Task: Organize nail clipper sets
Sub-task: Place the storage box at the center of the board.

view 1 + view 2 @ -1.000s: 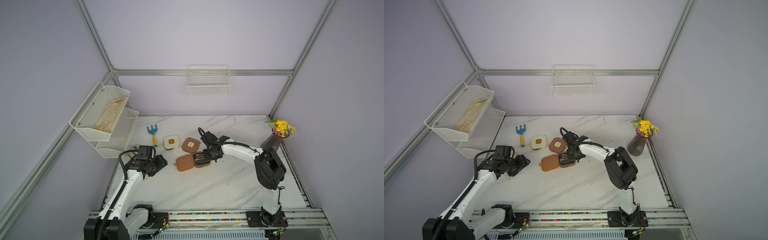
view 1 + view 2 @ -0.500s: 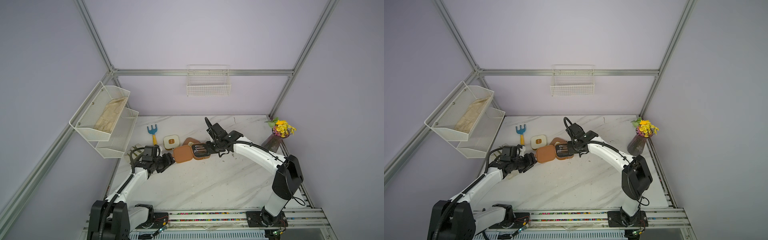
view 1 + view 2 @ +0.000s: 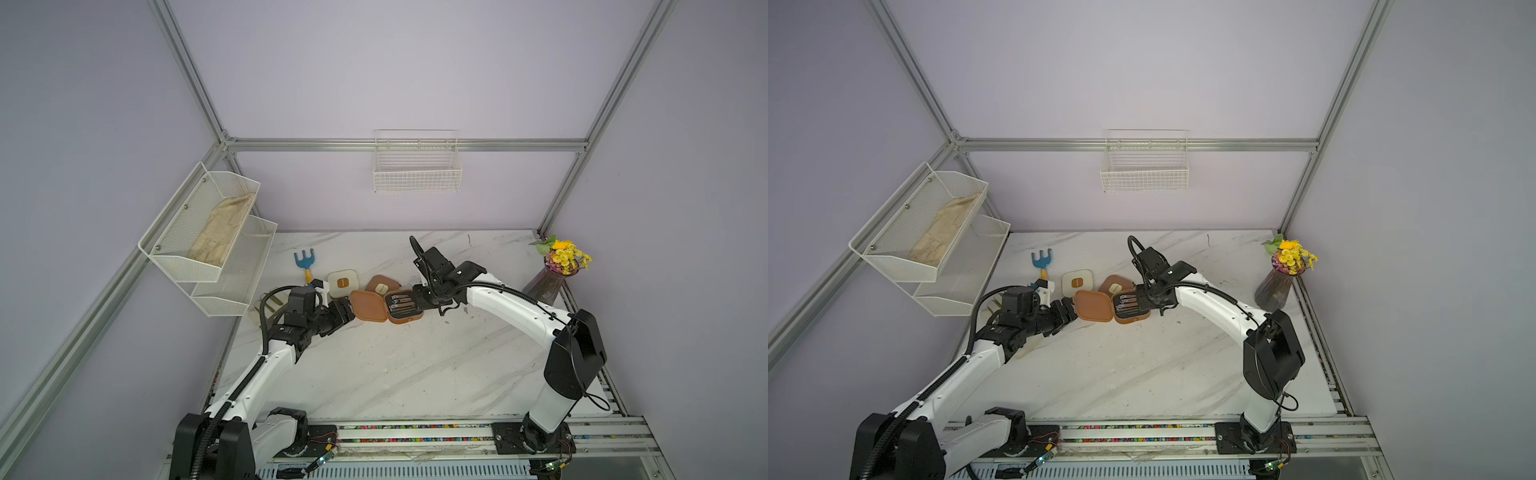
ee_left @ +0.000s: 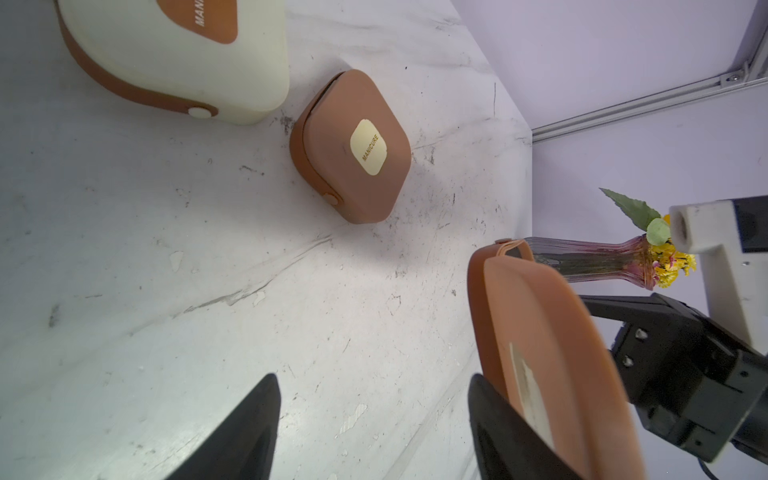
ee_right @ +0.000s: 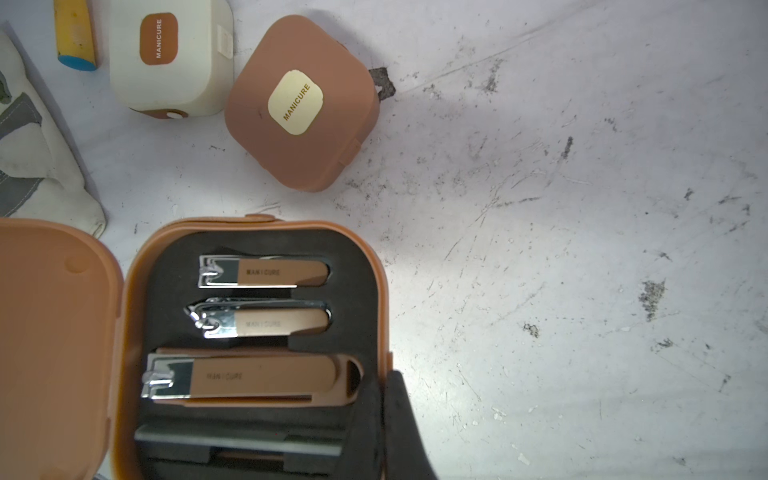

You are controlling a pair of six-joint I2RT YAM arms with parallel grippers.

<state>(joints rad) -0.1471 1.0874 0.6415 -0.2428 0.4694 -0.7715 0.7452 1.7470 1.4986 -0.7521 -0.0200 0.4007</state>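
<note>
1. Marble table point(image 3: 415, 374): the open case point(image 3: 370, 305) is held up above it, between both grippers.
2. The right gripper point(image 5: 384, 415) is pinched tight on that case's rim, a contact too small to read in the top views.
3. The left gripper point(image 4: 374, 382) stands parted around bare table; one finger hides part of the lid.
4. The cream case point(image 4: 166, 62) is cut off in the left wrist view.
5. The brown case point(image 3: 382, 286) is partly covered in both top views.
6. Three clippers point(image 5: 262, 324) read clearly only in the right wrist view; a fourth tool point(image 5: 241, 442) is cut off.
</note>
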